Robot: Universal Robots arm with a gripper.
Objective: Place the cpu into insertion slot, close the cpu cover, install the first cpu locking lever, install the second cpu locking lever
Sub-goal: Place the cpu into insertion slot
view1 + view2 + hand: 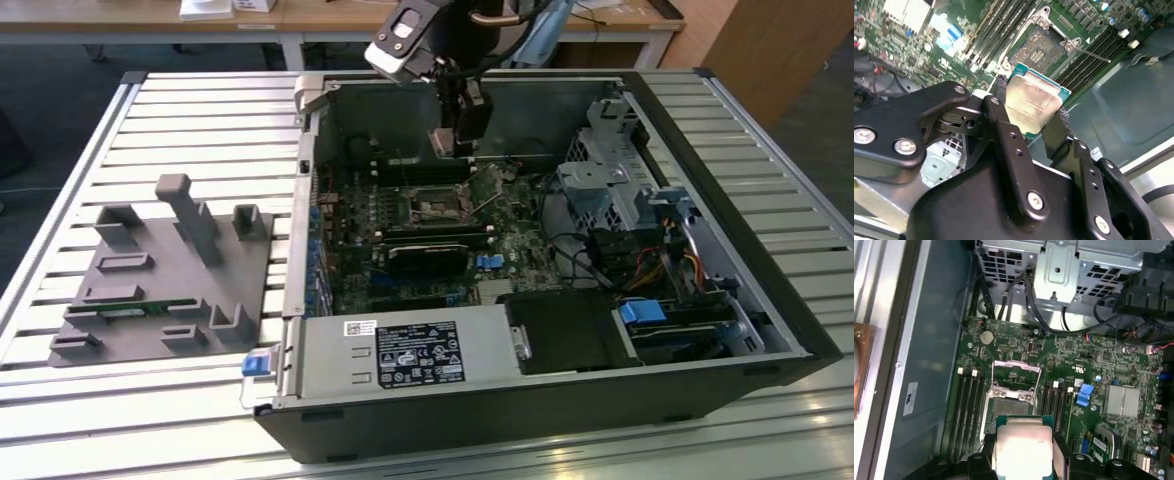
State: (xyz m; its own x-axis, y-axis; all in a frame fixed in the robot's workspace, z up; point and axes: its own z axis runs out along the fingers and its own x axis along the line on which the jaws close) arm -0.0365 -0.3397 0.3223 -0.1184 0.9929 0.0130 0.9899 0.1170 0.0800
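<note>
My gripper (1032,107) is shut on the cpu (1033,100), a flat square chip with a silvery top and a green edge, pinched by two opposite sides. In the exterior view the gripper (457,145) hangs inside the open grey computer case, above and a little behind the insertion slot (438,207). The first wrist view shows the cpu (1021,446) in the air just short of the insertion slot (1008,406). The slot's dark centre is uncovered. The cpu cover (1016,371) stands swung open beyond it. A thin locking lever (1090,53) sticks out beside the slot (1040,47).
Long black memory strips (966,405) flank the slot on both sides. A drive cage (607,190) with cables fills the case on the exterior view's right. The power supply (400,355) sits at the front. A grey fixture (160,280) lies on the slatted table to the left.
</note>
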